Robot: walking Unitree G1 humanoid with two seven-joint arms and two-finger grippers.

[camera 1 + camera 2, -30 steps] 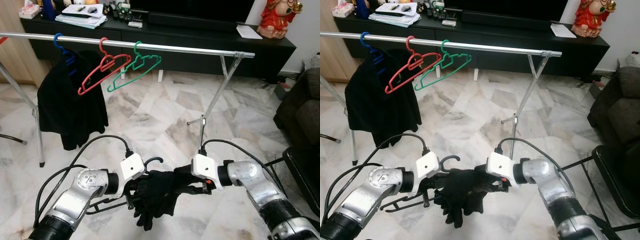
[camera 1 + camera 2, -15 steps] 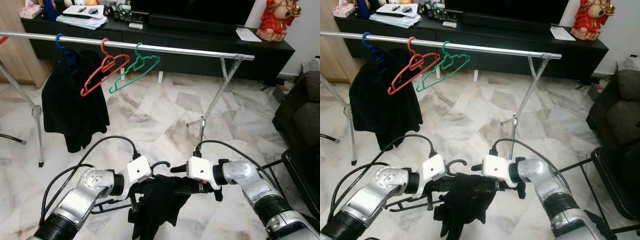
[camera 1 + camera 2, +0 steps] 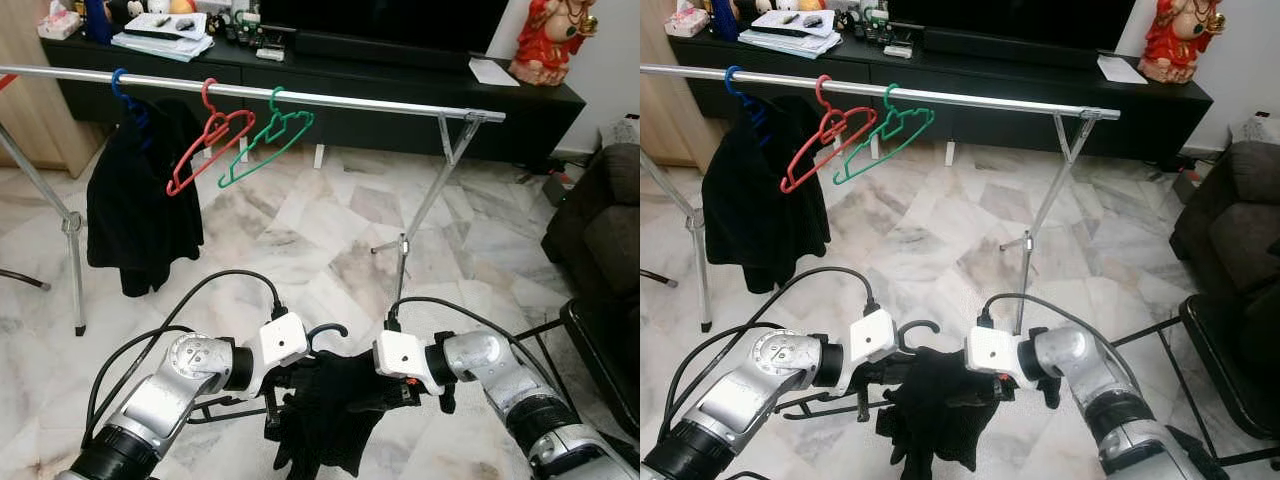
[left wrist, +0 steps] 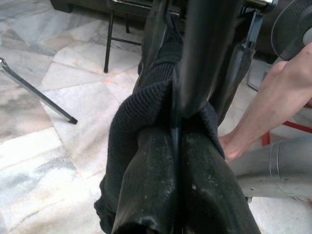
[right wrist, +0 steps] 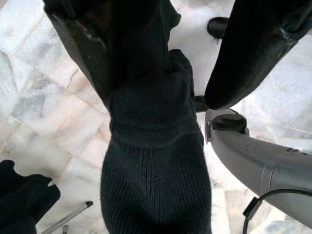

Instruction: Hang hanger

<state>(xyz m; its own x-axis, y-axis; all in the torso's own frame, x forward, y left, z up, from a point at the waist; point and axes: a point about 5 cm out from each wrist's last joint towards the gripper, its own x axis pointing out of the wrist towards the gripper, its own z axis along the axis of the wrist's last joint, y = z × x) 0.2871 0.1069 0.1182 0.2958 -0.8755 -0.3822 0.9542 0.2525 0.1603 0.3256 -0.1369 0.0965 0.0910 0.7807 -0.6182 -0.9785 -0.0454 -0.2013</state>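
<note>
Upper right of my view stands a red figurine (image 3: 544,37) on the black TV cabinet (image 3: 400,75); papers (image 3: 163,30) lie upper left; marble floor (image 3: 300,230) below.

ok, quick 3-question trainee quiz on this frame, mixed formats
1. True or false: the left gripper is shut on the black hanger.
2. Which empty hanger on the rail hangs nearest the rail's right end? A) blue B) red C) green
3. Fill in: the right gripper has its fingers ___, with knit fabric draped over one finger.

Key: 1 true; 2 C, the green hanger, beside the red hanger; 3 open.
</note>
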